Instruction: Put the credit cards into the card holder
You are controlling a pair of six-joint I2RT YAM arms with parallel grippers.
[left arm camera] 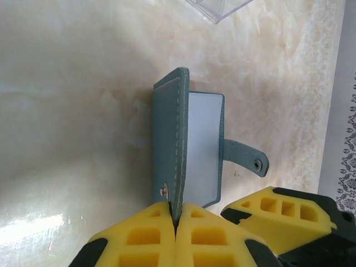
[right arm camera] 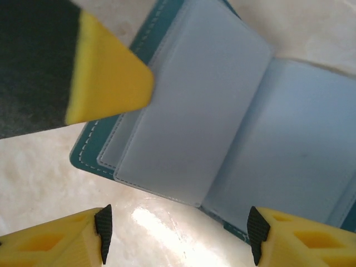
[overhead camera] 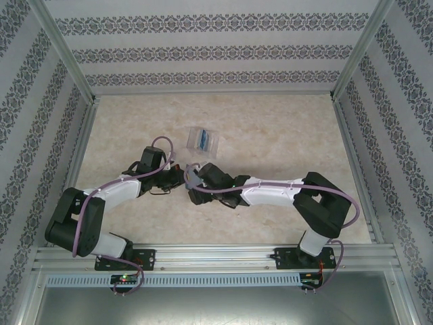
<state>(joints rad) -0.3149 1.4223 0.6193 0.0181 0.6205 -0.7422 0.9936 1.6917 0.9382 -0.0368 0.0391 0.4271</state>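
With my left jaws pinched shut on only the thin cover edge of the blue-grey wallet (left arm camera: pixel 168 142) and my right jaws wide, empty, over its clear sleeves (right arm camera: pixel 211 111), the cover may slip and flop shut, while the clear box (overhead camera: pixel 193 137) sits just above centre of the overhead view.

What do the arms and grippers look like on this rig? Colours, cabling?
Both arms, left arm and right arm, have white shells and black joints; a lilac cable loops along each. The left gripper and right gripper have blocky yellow fingers with rectangular cut-outs on black mounts.
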